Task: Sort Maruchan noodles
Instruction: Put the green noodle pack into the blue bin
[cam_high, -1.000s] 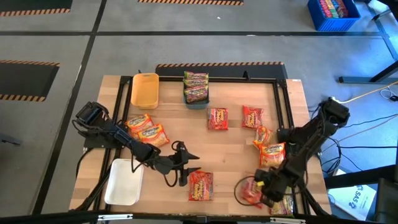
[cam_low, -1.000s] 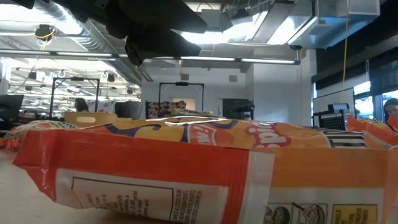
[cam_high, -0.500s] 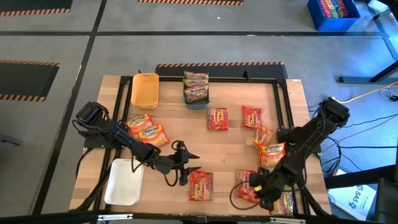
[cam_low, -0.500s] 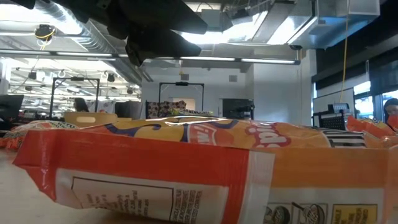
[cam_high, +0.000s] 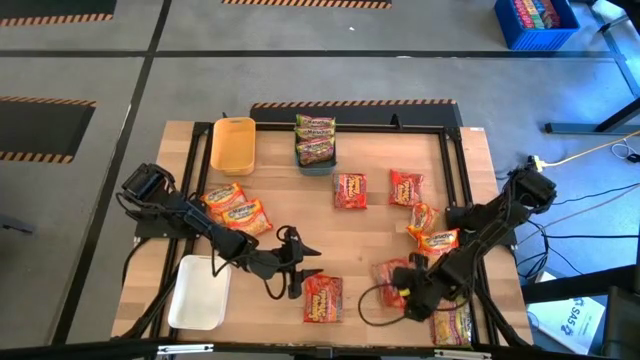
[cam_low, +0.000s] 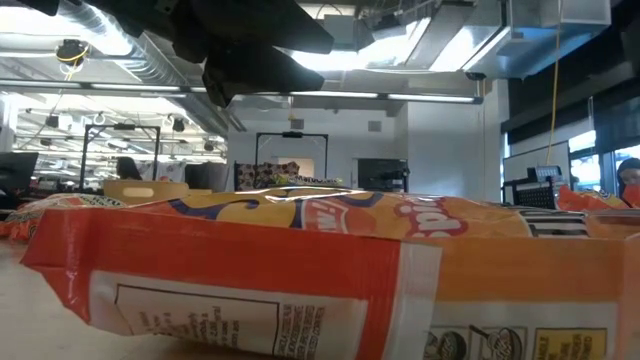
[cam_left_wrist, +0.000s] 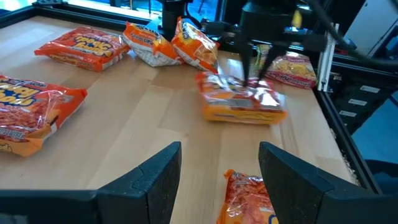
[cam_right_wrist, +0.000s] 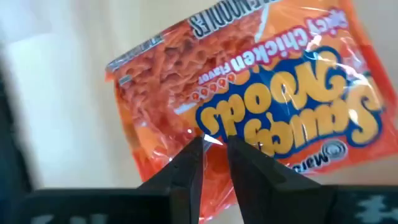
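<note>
In the lower right of the high view the right tool (cam_high: 400, 292) pinches the plastic of an orange packet (cam_high: 392, 283) it is carrying just above the tabletop (cam_high: 370, 235). To carry it well, I judge it should move straight and slowly so the thin pinch holds, steering clear of the neighbouring packets (cam_high: 437, 242). The left tool (cam_high: 306, 262), fingers spread, waits lower centre above another packet (cam_high: 322, 298)

Orange noodle packet (cam_right_wrist: 249, 118) with blue-outlined yellow lettering.

Glossy crinkly plastic noodle packets (cam_left_wrist: 244, 102); pale matt wood table (cam_high: 370, 240).
</note>
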